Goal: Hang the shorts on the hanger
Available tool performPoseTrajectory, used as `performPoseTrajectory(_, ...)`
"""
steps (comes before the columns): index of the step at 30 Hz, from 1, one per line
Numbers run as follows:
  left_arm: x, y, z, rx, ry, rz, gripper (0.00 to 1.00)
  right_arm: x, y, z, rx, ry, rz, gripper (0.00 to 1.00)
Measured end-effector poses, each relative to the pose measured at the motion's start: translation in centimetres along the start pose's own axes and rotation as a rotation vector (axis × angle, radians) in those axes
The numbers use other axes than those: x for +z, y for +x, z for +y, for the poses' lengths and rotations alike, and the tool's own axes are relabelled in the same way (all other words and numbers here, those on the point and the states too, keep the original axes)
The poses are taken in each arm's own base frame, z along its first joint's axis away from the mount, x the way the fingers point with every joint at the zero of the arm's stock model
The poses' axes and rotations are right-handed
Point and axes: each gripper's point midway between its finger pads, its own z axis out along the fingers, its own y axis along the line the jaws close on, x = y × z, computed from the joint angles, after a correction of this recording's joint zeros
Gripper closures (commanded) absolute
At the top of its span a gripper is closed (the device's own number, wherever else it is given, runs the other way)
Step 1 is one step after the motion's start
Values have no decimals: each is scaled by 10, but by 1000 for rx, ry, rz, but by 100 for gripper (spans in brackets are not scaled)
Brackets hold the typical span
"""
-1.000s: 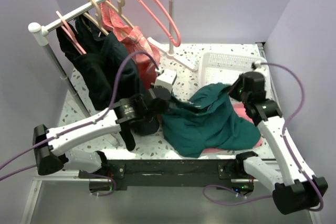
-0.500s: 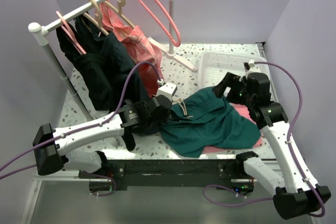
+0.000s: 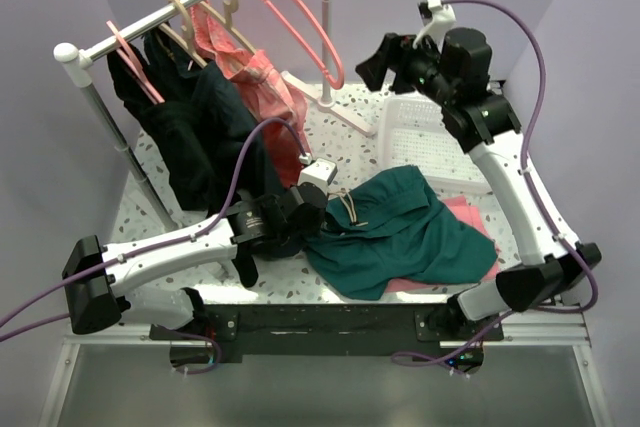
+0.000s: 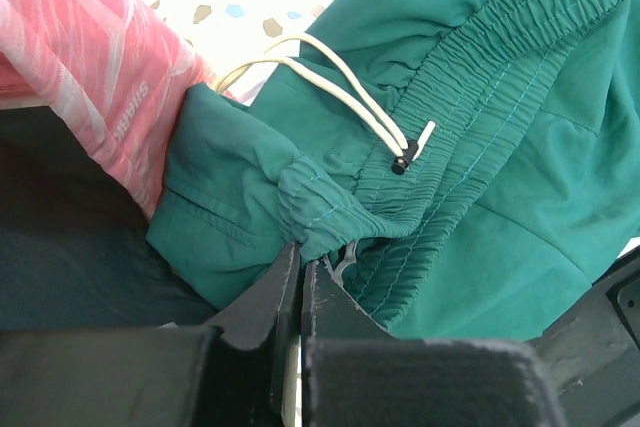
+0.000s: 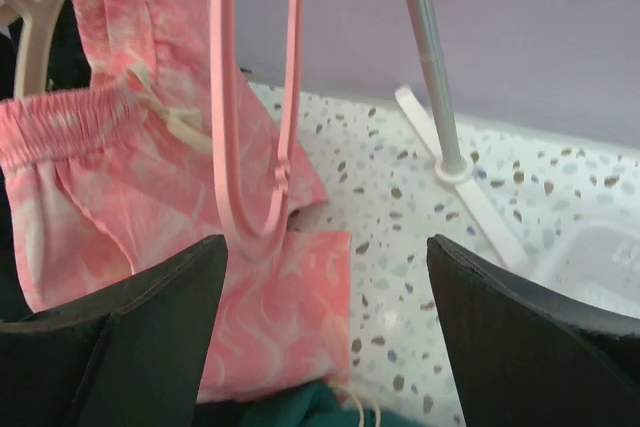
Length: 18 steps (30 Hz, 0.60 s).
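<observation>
On the near middle of the speckled table [image 3: 360,152], heaped loosely over a flat pink cloth [image 3: 470,209]: dark teal-green fabric shorts [image 3: 405,237] with a light drawstring [image 4: 330,87]. Pinched at a bunched waistband fold by the left gripper [image 4: 298,267], clenched tight on the fabric, probably to hold 1 corner ready for lifting. High at the far right, facing the large salmon-pink plastic hanger [image 5: 255,117] hooked on the white rail [image 3: 170,9]: right gripper [image 5: 325,247], spread wide and grasping nothing, seemingly lined up to take the thin frame. Not yet touching it. Counted: 1 pair of teal shorts, 1 bare pink hanger, 2 beige wooden hangers [image 3: 182,9], 1 white plastic basket [image 3: 440,122], 2 arms.
</observation>
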Motion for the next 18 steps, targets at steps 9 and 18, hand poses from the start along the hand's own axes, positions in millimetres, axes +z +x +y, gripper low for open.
performPoseTrajectory(9,-1,0,0,2,1,-1,100,42,-45,44,-113,-99,-68,18)
performPoseTrajectory(18,0,0,0,3,3,1,100,86,-16,69,-205,-113,8,27)
